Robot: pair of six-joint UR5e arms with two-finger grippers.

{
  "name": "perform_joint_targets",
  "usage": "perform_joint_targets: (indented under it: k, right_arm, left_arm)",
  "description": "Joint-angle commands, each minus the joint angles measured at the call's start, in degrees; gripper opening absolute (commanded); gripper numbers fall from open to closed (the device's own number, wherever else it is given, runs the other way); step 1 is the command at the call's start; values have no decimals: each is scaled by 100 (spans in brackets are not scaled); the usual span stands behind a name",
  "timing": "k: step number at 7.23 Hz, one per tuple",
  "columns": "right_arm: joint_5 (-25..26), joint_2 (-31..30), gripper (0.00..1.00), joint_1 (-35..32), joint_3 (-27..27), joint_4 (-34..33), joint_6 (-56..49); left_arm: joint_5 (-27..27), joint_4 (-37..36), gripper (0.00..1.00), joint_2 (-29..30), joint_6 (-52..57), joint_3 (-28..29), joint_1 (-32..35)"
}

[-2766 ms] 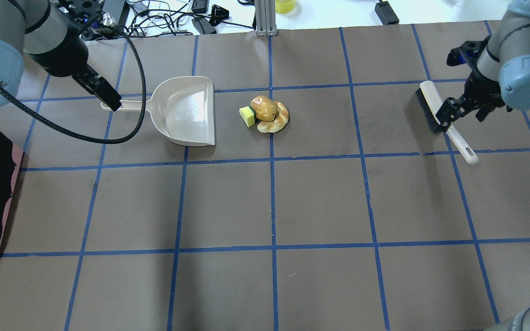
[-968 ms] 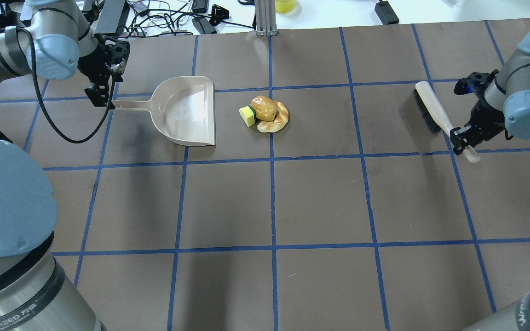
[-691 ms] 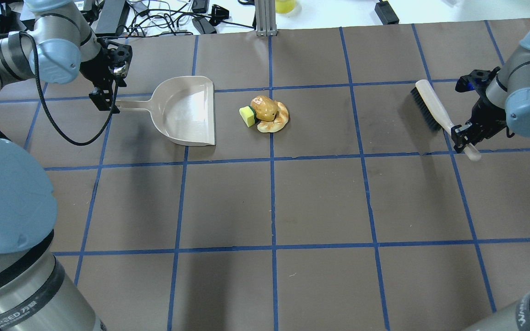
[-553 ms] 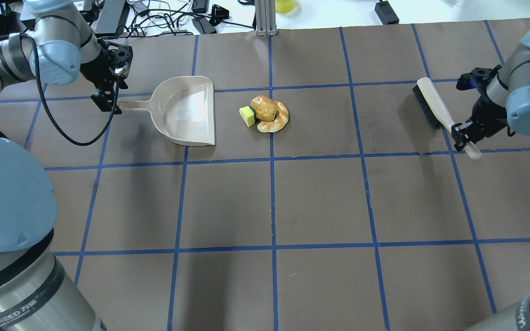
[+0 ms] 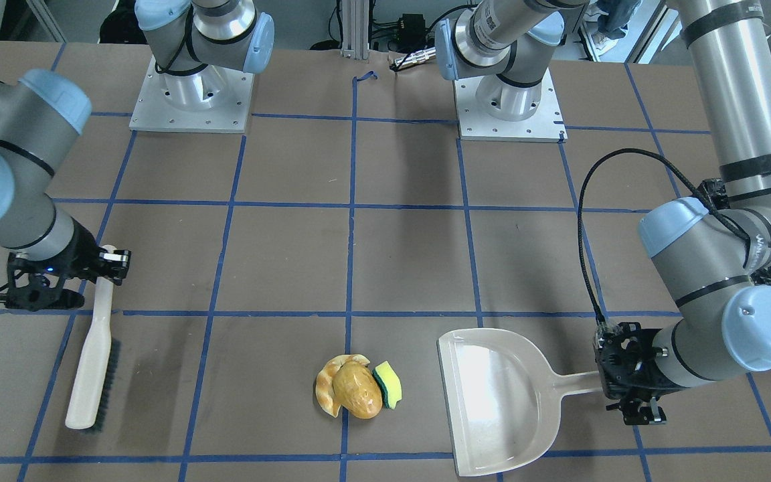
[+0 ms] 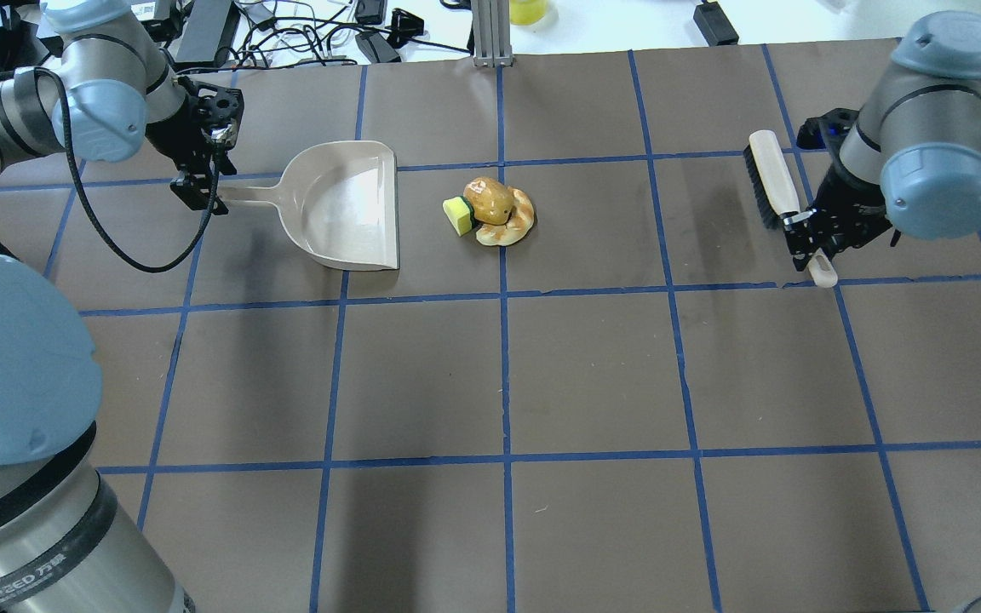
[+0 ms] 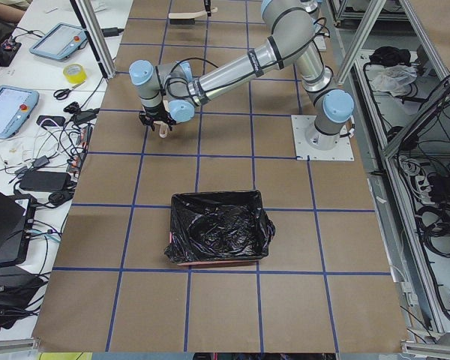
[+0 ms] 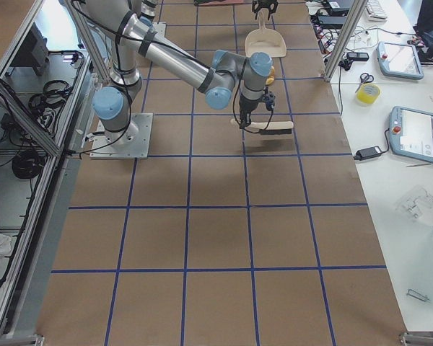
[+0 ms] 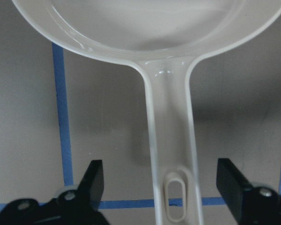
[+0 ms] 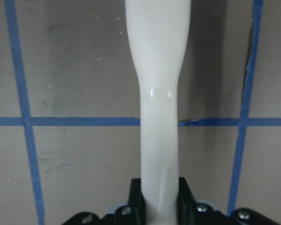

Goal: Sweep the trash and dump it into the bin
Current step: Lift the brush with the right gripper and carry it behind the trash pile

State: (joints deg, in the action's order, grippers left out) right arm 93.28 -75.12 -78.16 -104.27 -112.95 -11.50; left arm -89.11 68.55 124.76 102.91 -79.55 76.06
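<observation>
The trash is one small heap on the table: a golden-brown potato lump, a pale croissant and a yellow-green sponge. A beige dustpan lies just left of it, its mouth facing the heap. My left gripper is open, and its fingers straddle the end of the dustpan handle without touching it. My right gripper is shut on the handle of a white brush and holds it slightly above the table, right of the heap. The black-lined bin stands at the table's left end.
Brown paper with a blue tape grid covers the table. Cables and devices lie beyond the far edge. The two arm bases are bolted on the robot's side. In the overhead view my left arm hides the bin.
My right gripper has closed on the brush handle's end, lifted the brush and carried it left toward the heap. My left gripper has settled at the dustpan handle's end. The trash and dustpan have not moved.
</observation>
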Motion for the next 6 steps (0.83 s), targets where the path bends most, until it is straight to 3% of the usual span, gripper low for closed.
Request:
perform_joint_targets:
  k: [1,2,4,6]
  right_arm:
    - [294,-38,0,-1039,47,194,1618]
    - [314,-11,0,-1453,161,360,2364]
    - [87,50,0,-2262,407,545,3684]
    - [-318,190,0,-2633,522,537,4513]
  left_arm:
    - [-45,0,45,-48,-17,-61,-3]
    - [-45,9,31,-66,-34,-61,-12]
    - [-37,0,14,-57,-69,-52,-3]
    - [-54,0,7,-31,-61,17,-3]
